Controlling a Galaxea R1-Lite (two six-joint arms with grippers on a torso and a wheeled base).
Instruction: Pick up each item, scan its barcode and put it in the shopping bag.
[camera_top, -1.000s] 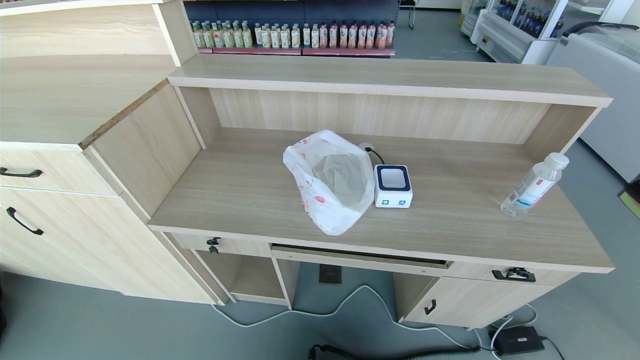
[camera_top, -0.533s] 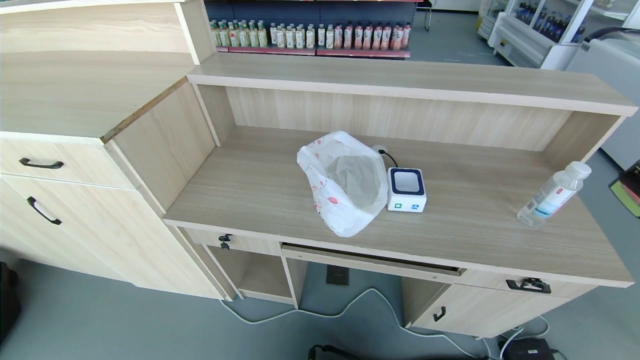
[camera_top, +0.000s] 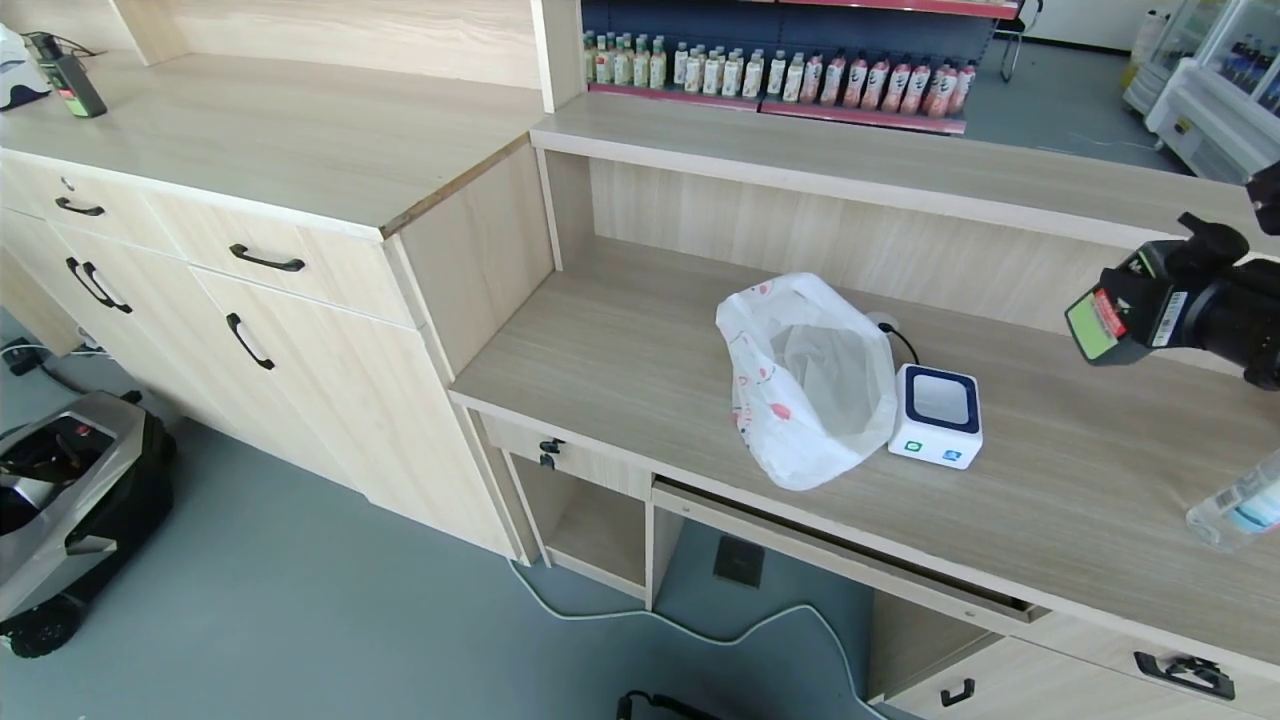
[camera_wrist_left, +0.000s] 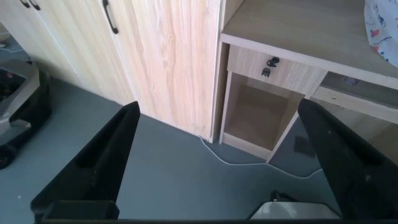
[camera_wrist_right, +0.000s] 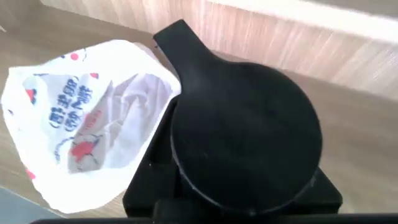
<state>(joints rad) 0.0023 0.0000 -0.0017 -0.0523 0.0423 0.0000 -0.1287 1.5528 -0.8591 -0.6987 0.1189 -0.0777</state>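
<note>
The white shopping bag (camera_top: 805, 385) sits near the middle of the worktop (camera_top: 640, 350) with its mouth gaping open. The little white barcode scanner (camera_top: 937, 415) is just beside it on the right, glass window facing up. A dark cable (camera_top: 903, 342) runs from behind the scanner towards the back panel.

The clear plastic bottle (camera_top: 1235, 505) is at the far right end of the worktop, well apart from the scanner and cut off by the edge of the head view, with neither hand on it.

The left hand (camera_wrist_left: 219, 106) hangs low over the grey floor (camera_wrist_left: 161, 168) in front of the cupboard doors, its two dark fingers (camera_wrist_left: 93, 174) spread wide apart and holding nothing.

What I take for the right hand (camera_top: 1130, 315) is up above the right part of the worktop, higher than the bag. It is partly closed, holding a black handheld device whose round part (camera_wrist_right: 245, 140) blocks the wrist view, with the bag behind it.
</note>
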